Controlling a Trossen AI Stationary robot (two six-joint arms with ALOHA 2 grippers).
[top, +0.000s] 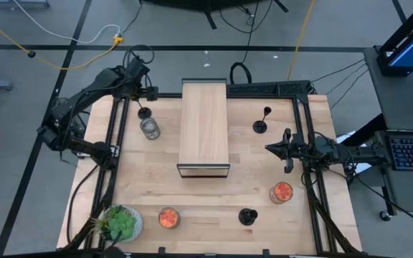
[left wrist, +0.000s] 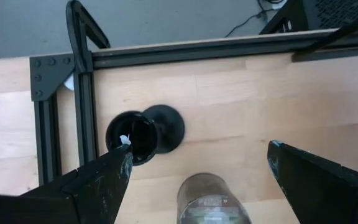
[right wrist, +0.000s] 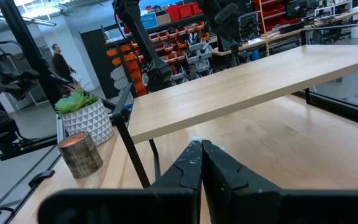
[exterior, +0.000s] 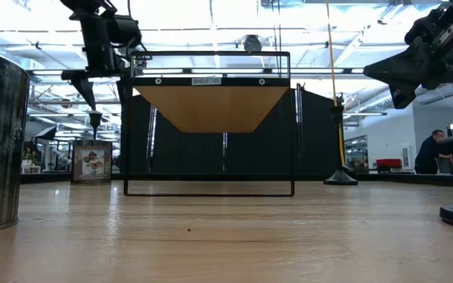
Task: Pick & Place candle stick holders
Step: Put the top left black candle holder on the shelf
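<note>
Low view, shelf [exterior: 211, 106] label "SHELF 105", left gripper [left wrist: 197, 168] wide open above candlestick holder [left wrist: 145, 134], right gripper [right wrist: 202, 163] closed, empty

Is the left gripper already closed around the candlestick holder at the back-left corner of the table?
No: in the left wrist view the left gripper is open, its fingers spread wide above the candlestick holder, not touching it.

The wooden table [top: 214, 201] carries a shelf [top: 204, 129] at centre, candle stick holders [top: 261, 120], a glass jar [top: 150, 129], a plant [top: 120, 223] lower left.
</note>
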